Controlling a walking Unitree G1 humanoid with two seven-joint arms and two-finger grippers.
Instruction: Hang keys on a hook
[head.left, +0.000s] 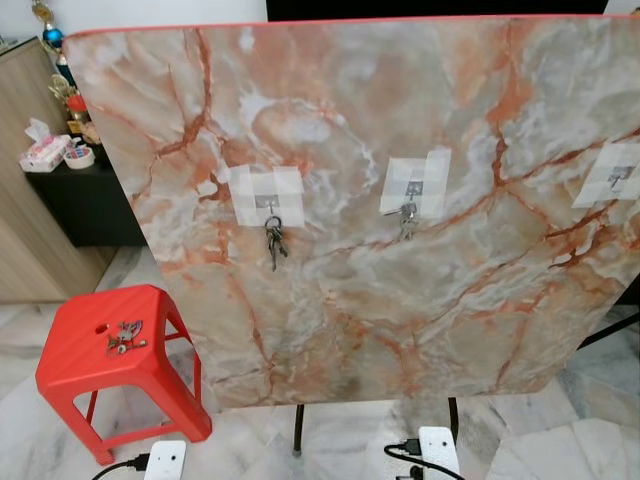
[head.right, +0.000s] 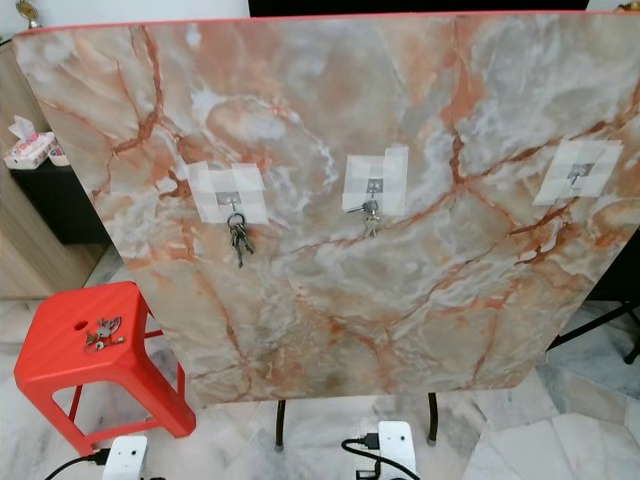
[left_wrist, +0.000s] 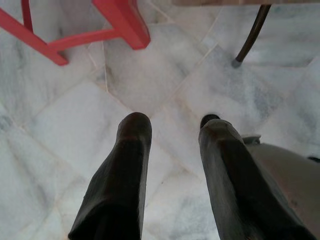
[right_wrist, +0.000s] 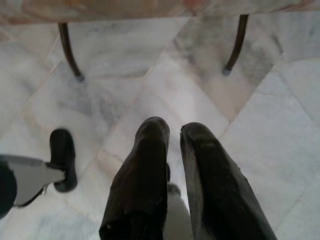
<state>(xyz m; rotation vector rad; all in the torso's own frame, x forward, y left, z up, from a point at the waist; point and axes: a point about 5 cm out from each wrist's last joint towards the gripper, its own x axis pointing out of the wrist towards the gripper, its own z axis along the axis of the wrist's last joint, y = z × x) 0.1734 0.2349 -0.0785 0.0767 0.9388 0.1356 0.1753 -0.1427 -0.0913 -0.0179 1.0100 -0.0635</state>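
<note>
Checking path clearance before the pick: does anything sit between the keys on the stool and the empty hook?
Two hanging key bunches do. The keys lie alone on the red stool, left of the board. The free hook is at the board's right, past two hooks already holding keys. Both tools hang over the floor.

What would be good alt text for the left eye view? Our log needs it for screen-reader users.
A tilted marble-patterned board carries three taped hooks: key bunches hang on the left hook and middle hook, the right hook is bare. Another key bunch lies on a red stool at lower left.
</note>
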